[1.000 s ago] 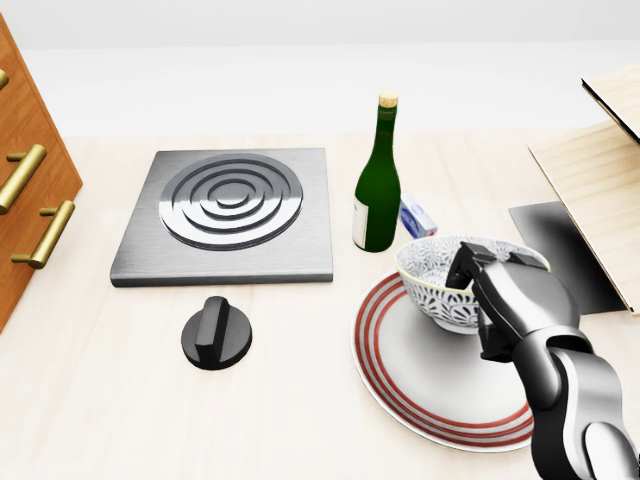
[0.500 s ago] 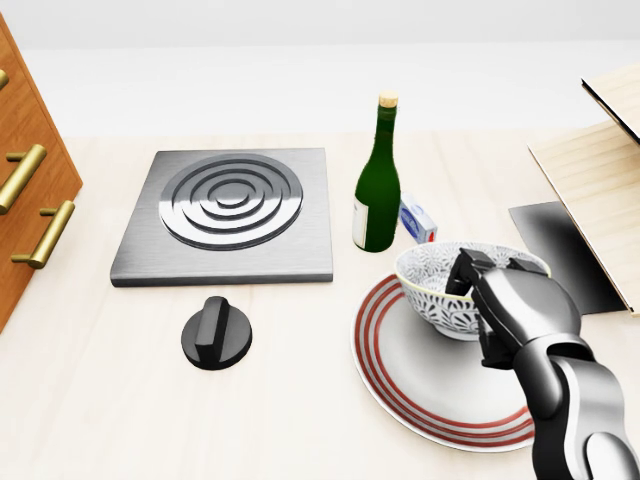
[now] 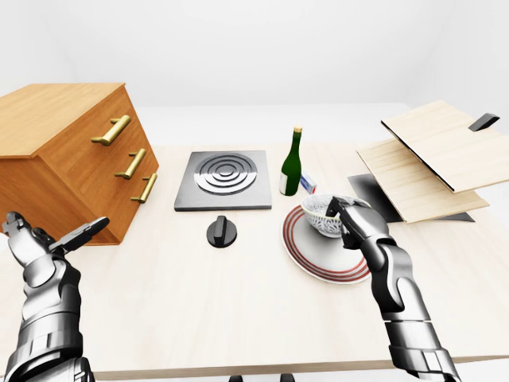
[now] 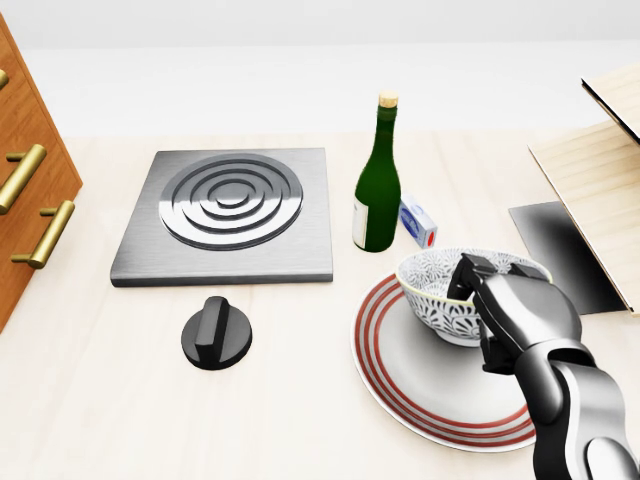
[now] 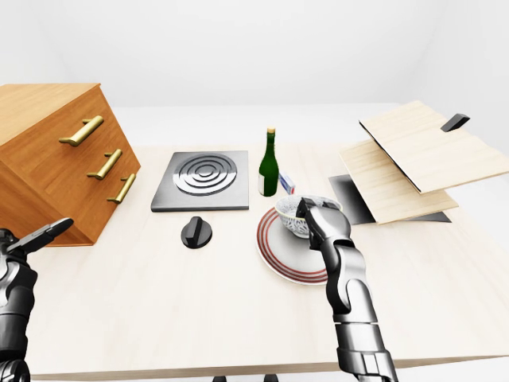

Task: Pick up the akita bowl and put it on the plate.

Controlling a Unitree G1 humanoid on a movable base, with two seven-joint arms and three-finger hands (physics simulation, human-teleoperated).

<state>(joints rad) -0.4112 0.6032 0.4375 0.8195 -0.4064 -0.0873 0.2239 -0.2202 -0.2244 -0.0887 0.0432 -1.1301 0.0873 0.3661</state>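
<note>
At lower right the right hand [image 4: 520, 312] grips the bowl [image 4: 440, 300] by its rim to seat it on the plate [image 4: 420, 388]; the left hand [image 3: 44, 239] idles, fingers spread.

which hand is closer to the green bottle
Right. The right hand grips the akita bowl over the plate, just down-right of the green bottle in the head view. The left hand is open at the left-eye view's far lower left, beside the wooden drawer chest.
</note>
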